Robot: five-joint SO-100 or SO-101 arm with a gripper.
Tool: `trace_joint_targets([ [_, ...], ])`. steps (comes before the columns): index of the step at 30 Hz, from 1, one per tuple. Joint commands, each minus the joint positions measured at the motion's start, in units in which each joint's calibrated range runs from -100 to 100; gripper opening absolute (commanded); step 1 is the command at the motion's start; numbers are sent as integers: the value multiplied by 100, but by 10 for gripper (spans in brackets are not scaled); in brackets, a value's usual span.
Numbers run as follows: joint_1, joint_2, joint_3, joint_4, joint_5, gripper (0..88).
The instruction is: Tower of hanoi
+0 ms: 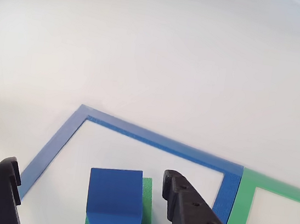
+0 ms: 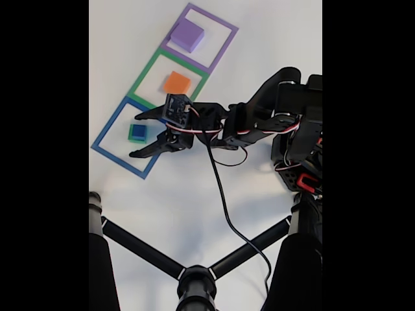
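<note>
A small blue cube (image 1: 115, 198) sits on top of a green block (image 1: 147, 206) inside the flat blue square frame (image 1: 157, 141); in the fixed view the same stacked blue cube (image 2: 137, 132) lies in the blue frame (image 2: 109, 128). An orange block (image 2: 176, 82) lies in the green frame, and a purple block (image 2: 187, 34) lies in the purple frame. My gripper (image 1: 90, 190) is open, its black fingers standing either side of the blue cube without touching it. In the fixed view the gripper (image 2: 135, 135) reaches from the right, straddling the stack.
The white table spreads beyond the frames. A green frame (image 1: 249, 199) adjoins the blue one on the right. In the fixed view, black tripod legs (image 2: 194, 272) cross the bottom, and the arm's base (image 2: 298, 142) and cable sit at right.
</note>
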Motion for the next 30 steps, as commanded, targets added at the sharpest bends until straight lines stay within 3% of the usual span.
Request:
trace_joint_targets([
  [1,-73,3,-12,-142,59,282],
  [30,-195,131,-3,-150,59,209],
])
